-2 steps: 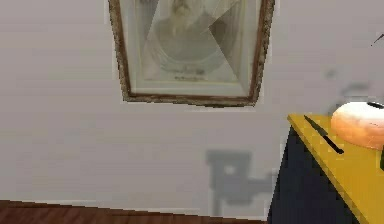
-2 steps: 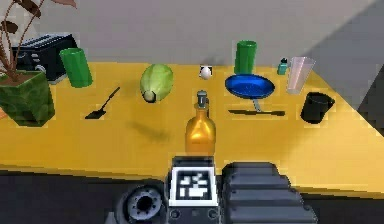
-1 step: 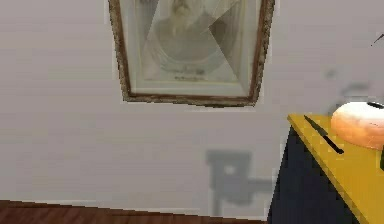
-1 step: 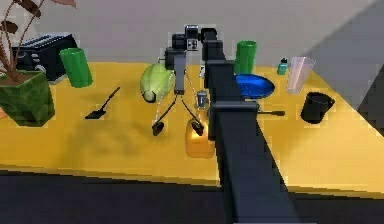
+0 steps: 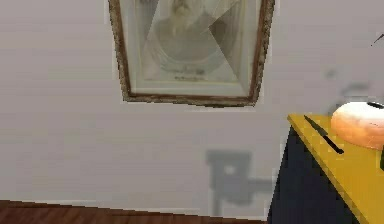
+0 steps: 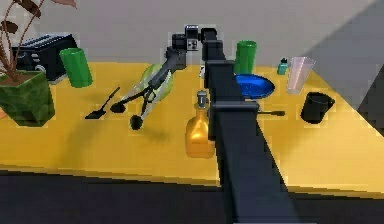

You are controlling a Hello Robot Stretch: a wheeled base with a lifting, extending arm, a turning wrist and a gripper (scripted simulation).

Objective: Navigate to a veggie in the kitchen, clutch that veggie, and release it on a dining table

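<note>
- The arm, a dark bar, rises from the bottom edge of the arm side view and reaches out across the yellow countertop.
- At the far left stand a potted plant, a black toaster and a green cup.
- Next is a black utensil lying flat, like a spatula.
- Just right of it is the veggie, a pale green rounded lump resting on the countertop.
- The gripper reaches from the veggie's upper right across in front of it, its fingertips at the veggie's lower left. I cannot tell whether it touches the veggie, how the jaws stand, or whether it holds anything.
- A yellow bottle stands just left of the arm in the picture. A blue plate, a clear glass and a black mug lie on the arm's other side.
- The step in hand looks like the reach and grasp at the kitchen counter, with the trip to the dining table not yet begun.
- The next move calls for a sure hold and a straight lift clear of the utensil. The arm must then draw back without hitting the bottle before the robot drives off.
</note>
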